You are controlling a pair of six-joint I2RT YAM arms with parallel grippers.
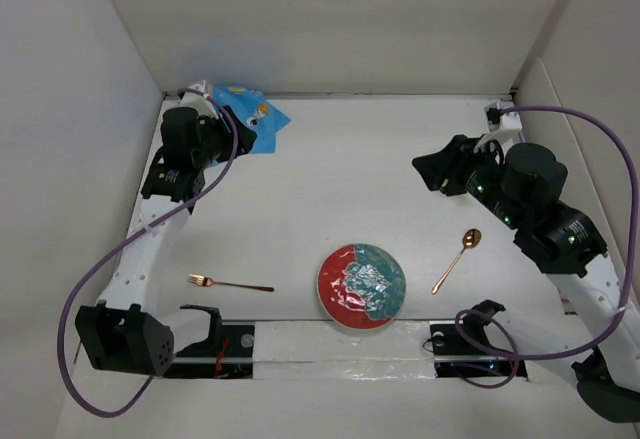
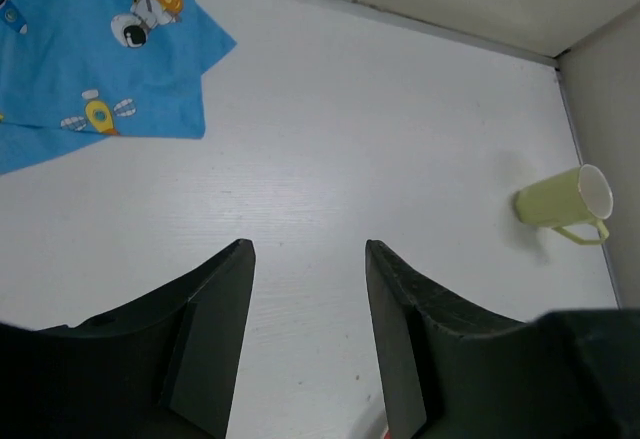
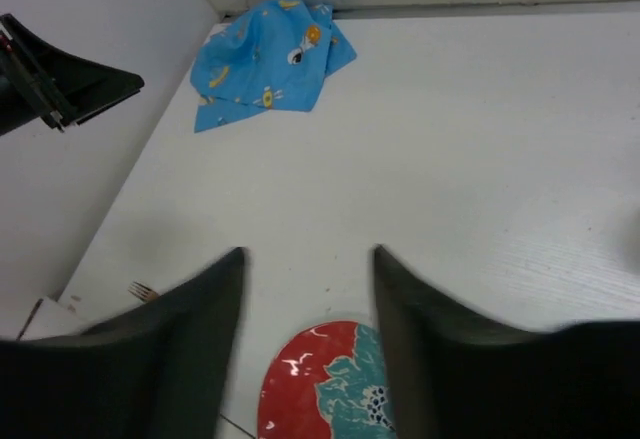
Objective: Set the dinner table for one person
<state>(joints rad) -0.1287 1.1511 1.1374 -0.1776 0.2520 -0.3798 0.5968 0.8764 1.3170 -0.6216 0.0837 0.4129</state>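
The white dinner table (image 1: pixel 340 179) carries a red and teal plate (image 1: pixel 362 286) near its front edge. A copper fork (image 1: pixel 230 283) lies left of the plate and a copper spoon (image 1: pixel 457 259) lies right of it. A crumpled blue astronaut mat (image 1: pixel 250 114) lies in the back left corner. My left gripper (image 1: pixel 232 129) is open and empty beside the mat; in the left wrist view (image 2: pixel 308 249) it is over bare table. My right gripper (image 1: pixel 430 171) is open and empty at mid right; in the right wrist view (image 3: pixel 308 254) it points at bare table.
A pale green cup (image 2: pixel 562 204) lies on its side near the right wall. The mat (image 2: pixel 90 59) fills the left wrist view's upper left. White walls enclose the table on three sides. The fork's tines (image 3: pixel 143 290) show at the right wrist view's left.
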